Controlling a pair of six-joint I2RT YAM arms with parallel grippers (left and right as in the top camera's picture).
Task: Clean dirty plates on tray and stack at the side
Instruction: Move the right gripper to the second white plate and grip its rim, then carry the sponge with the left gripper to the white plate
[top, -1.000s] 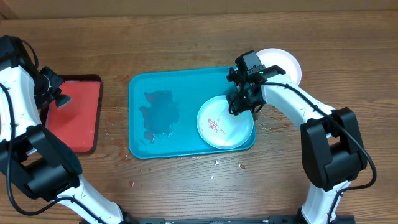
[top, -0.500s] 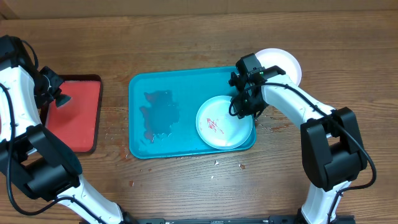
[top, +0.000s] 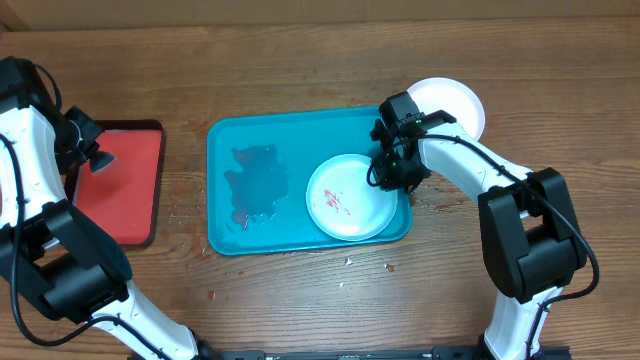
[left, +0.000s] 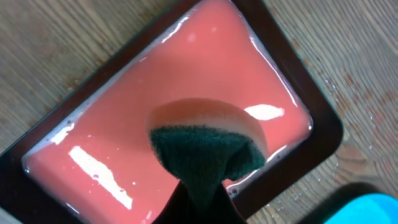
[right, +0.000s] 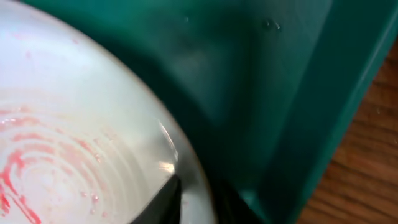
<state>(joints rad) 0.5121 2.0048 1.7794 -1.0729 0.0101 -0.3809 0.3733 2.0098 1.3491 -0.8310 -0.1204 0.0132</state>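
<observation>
The right fingers (top: 392, 172) are pinching the near rim of the dirty plate (top: 348, 197). The plate lies inside the tray (top: 240, 135), close to the tray's wall just behind those fingers. In the right wrist view the rim passes between the two fingers, and the red smears (right: 15, 168) lie further in, toward the plate's centre.

The left fingers (left: 199, 193) are pressed onto a sponge (left: 205, 140), green scouring face toward the camera. It hangs over the red tray (left: 323, 124), well apart from the plate.

The step looks like sliding the plate across the tray so the sponge can scrub it. Doing that well calls for a firm pinch low on the rim, with the plate flat on the tray floor. Lifting the pinched edge would probably let the plate pivot or skate under the wipe.

The sponge should come in from the side opposite the right fingers and stroke toward them, so the grip braces each pass. The wet patch (top: 258, 185) beyond the plate may make the tray slippery.

A white plate (top: 452, 103) sits on the worktop (top: 300, 60) behind the right fingers, which is likely where the stack goes.
</observation>
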